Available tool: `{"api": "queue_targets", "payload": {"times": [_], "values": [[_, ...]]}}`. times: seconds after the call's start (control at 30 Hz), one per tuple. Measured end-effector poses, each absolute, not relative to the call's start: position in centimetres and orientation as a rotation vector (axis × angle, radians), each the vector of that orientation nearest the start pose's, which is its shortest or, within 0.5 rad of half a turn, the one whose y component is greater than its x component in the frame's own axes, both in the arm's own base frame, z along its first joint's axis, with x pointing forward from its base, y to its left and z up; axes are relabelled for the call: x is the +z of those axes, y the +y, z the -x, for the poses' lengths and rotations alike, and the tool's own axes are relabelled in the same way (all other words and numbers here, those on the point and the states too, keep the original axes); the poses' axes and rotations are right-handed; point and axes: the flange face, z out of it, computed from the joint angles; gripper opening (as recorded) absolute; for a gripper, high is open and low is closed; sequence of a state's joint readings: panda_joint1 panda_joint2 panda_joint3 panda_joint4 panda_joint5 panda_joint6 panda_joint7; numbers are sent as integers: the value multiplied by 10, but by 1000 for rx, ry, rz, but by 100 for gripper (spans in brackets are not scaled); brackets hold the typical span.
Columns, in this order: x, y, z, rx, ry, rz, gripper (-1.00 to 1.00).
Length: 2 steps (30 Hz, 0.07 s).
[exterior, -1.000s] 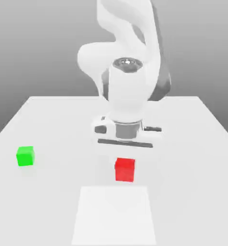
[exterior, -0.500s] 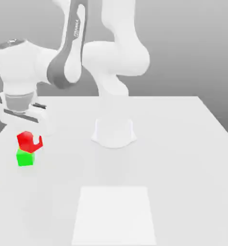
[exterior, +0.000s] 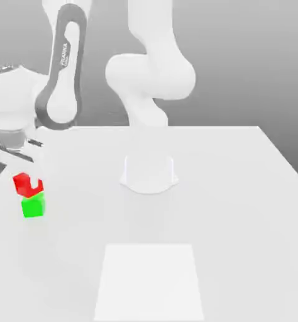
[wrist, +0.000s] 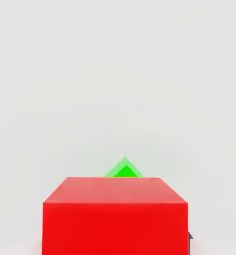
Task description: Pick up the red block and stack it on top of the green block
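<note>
Holding the red block (exterior: 27, 185) tight, the gripper (exterior: 26, 181) hangs at the far side of the exterior view's left, over the edge of the white table (exterior: 239, 207). Its two fingers are squeezed in on the block's sides, so the block is off the table and up in the air. The red block sits right above the green block (exterior: 33, 205). From the exterior view the two look very close, maybe touching, but it is hard to tell for sure. The red one is a little more toward the exterior view's left than the green one, so they do not line up just right.

The green block rests flat on the table near its edge. In the hand view the red block (wrist: 115, 214) is big and close, and a small corner of the green block (wrist: 124, 170) peeks out from behind it.

The white arm (exterior: 63, 75) bends over from its round base (exterior: 149, 173) in the middle of the table and reaches out to the blocks. A lighter white square (exterior: 149, 282) is marked on the table near the front, well apart from both blocks.
</note>
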<state>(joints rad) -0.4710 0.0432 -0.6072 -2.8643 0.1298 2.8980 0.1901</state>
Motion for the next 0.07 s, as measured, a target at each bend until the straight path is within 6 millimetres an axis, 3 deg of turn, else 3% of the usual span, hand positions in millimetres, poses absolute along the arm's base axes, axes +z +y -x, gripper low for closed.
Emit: {"api": "queue_targets", "payload": {"times": [0.03, 0.07], "values": [[181, -316, -155, -1, 2019, 2403, 100], [181, -316, -155, -1, 2018, 2403, 100]]}}
